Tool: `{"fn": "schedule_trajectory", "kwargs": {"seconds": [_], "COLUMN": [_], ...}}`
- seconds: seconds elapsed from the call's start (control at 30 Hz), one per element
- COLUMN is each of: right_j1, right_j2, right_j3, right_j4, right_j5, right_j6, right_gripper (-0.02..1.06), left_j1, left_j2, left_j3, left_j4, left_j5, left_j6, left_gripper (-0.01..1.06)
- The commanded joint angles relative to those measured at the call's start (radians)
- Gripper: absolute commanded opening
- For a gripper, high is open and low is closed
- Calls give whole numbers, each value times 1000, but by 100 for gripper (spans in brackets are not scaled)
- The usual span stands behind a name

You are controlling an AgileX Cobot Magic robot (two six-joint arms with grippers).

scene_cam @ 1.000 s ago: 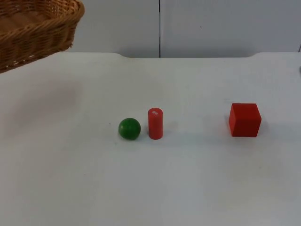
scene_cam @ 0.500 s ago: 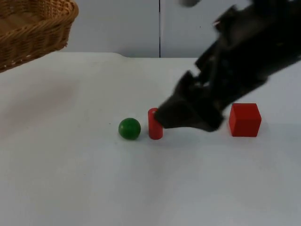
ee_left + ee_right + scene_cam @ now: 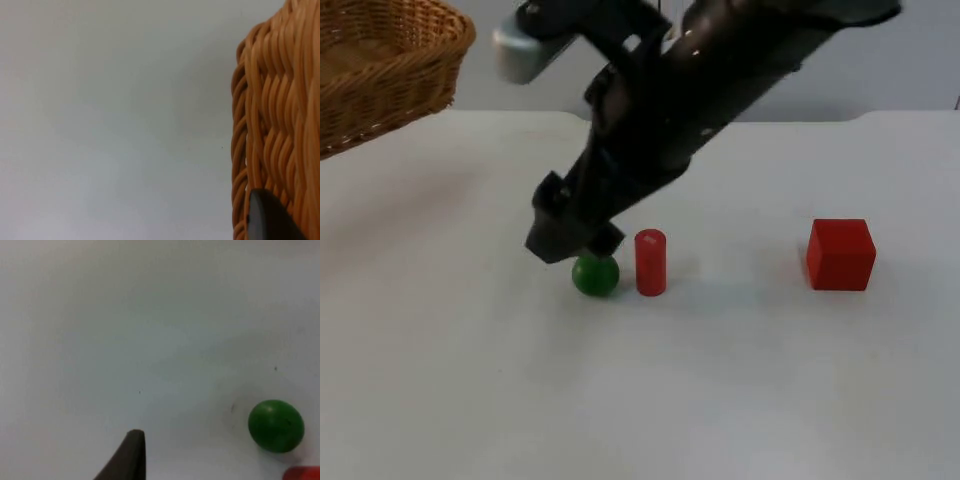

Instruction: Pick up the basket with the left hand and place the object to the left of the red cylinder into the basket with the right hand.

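A green ball lies on the white table just left of the upright red cylinder. My right gripper hangs at the end of the right arm, right over the ball's back-left edge and covering its top. The right wrist view has the green ball off to one side of the gripper's line, with a sliver of the red cylinder beside it. The wicker basket is held up off the table at the far left. My left gripper is shut on the basket's woven wall.
A red cube sits well to the right of the cylinder. The right arm slants across the middle of the table from the upper right. The grey partition wall closes off the back.
The right arm came in from the right and swung left past the cylinder; its gripper now hangs over the green ball. The basket drifted slightly left.
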Motion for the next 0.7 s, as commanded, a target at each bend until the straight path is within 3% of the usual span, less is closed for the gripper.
{"fn": "schedule_trajectory", "kwargs": {"seconds": [0.0, 0.17, 0.3, 0.4, 0.67], "right_j1": [-3, -13, -26, -40, -45], "right_j2": [43, 154, 215, 287, 395], "right_j3": [-54, -191, -274, -373, -506], "right_j4": [-4, -27, -72, -160, -167], "right_j5": [47, 165, 195, 261, 316], "right_j6": [-30, -36, -38, -38, -82], "right_gripper": [105, 105, 105, 105, 105], "left_j1": [4, 4, 4, 4, 4], "left_j2": [-6, -6, -6, -6, -6], "left_j3": [-3, -3, -3, -3, -3], "left_j4": [-45, -43, -43, -39, -19], "left_j5": [-12, -8, -7, -1, -1], "left_j6": [-7, -15, -19, -19, -24], "left_gripper": [0, 0, 0, 0, 0]}}
